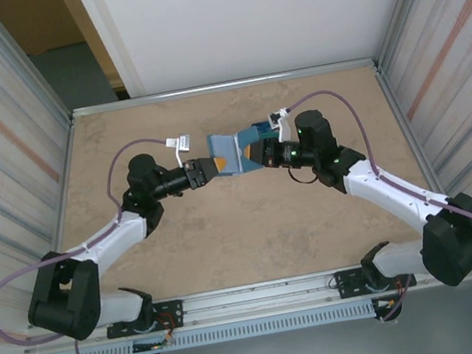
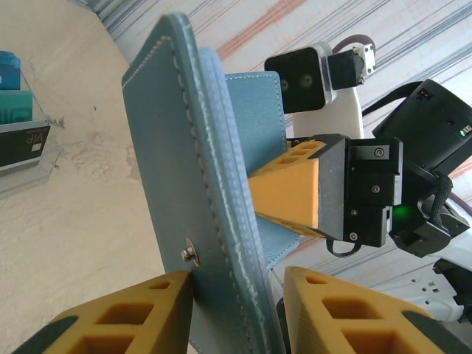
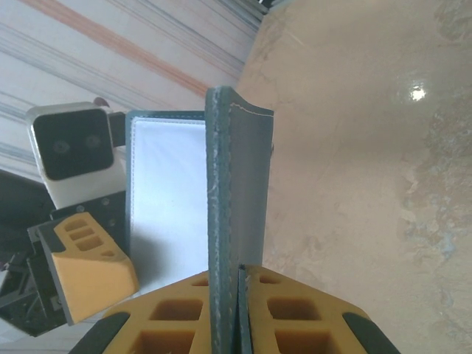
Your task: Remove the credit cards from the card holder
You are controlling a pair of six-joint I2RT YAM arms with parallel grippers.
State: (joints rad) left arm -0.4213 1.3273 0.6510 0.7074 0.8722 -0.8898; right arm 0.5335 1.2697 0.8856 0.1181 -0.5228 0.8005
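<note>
The card holder [image 1: 227, 151] is a teal-blue wallet, held off the table mid-scene and opened in a V between both arms. My left gripper [image 1: 215, 168] has the left flap [image 2: 169, 169] between its fingers [image 2: 237, 276]; the left finger presses the outer face below a metal snap stud, and the right finger sits close against the inner side. My right gripper [image 1: 255, 154] is shut on the other flap [image 3: 236, 192], with its fingers [image 3: 240, 273] pinching that flap's edge. A pale inner panel [image 3: 166, 206] shows. Any credit cards in the pockets are hidden.
A small rack [image 1: 261, 128] behind the right gripper holds blue, teal and dark cards [image 2: 18, 118]; the dark one reads VIP. The beige table [image 1: 246, 238] lies bare in front of the wallet. Striped walls [image 1: 4, 133] close both sides.
</note>
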